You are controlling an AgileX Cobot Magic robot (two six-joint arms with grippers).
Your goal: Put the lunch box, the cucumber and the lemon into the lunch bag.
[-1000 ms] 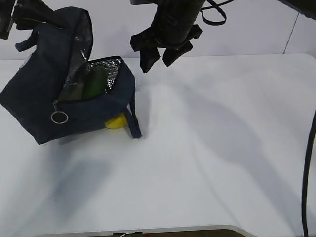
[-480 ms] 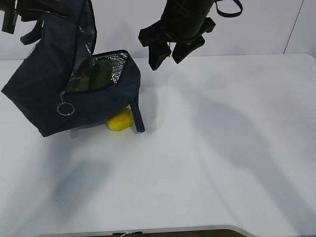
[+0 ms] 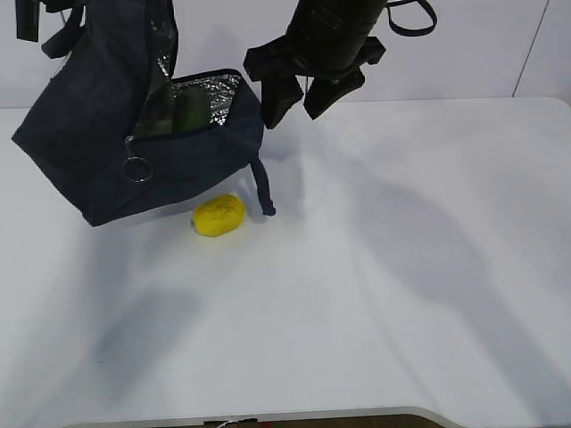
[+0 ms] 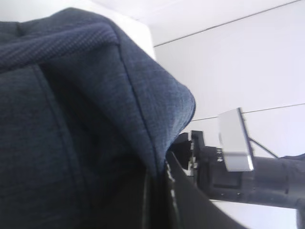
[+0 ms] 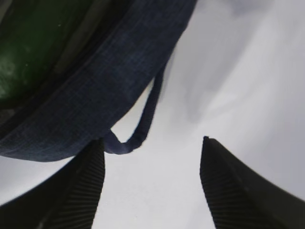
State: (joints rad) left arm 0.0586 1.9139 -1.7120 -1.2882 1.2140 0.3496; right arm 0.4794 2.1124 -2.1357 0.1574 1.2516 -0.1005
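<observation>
- Lunch bag [image 3: 134, 143] hangs tilted, silver-lined mouth facing up-right, ring pull dangling; left gripper [image 4: 159, 167] clenched on its fabric.
- Lemon [image 3: 219, 215] lies bare on the table [image 3: 401, 294], long axis rising rightward, beside the handle.
- Right wrist view catches the cucumber [image 5: 28, 47] inside; right gripper [image 5: 152, 183] spread, empty.

From my left wrist camera, dark navy lunch bag [image 4: 71, 119] fabric filled the left and near frame; the other arm [image 4: 248, 176] showed far right.
</observation>
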